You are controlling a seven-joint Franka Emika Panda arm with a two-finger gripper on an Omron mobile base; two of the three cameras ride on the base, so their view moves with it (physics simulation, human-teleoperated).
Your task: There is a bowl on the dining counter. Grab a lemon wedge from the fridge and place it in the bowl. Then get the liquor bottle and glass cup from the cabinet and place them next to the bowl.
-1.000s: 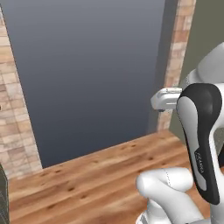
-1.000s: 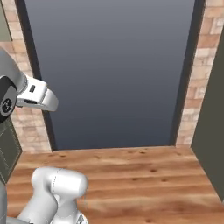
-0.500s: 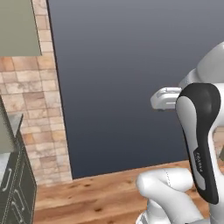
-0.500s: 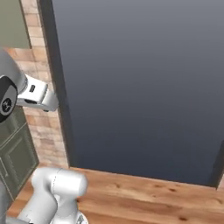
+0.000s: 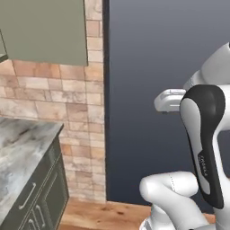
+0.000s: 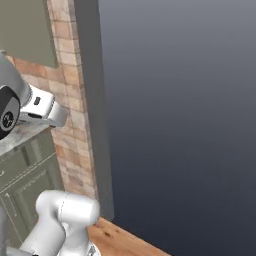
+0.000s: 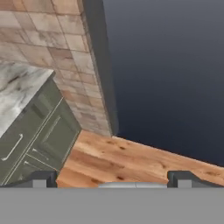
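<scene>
Both base views have swung since the earlier frames: the whole scene has shifted, so the base has turned, and a brick wall, a sage-green wall cabinet and a marble-topped counter now enter from the left. A large dark grey panel occupies the right of each view, with a dark frame edge against the brick. Green base cabinets with drawer handles stand below the counter, just beside the brick. Wood flooring runs along the foot of the panel. The pincer is released, jaws wide apart, grasping nothing, pointing forward. No bowl, bottle, cup or wedge can be made out.
</scene>
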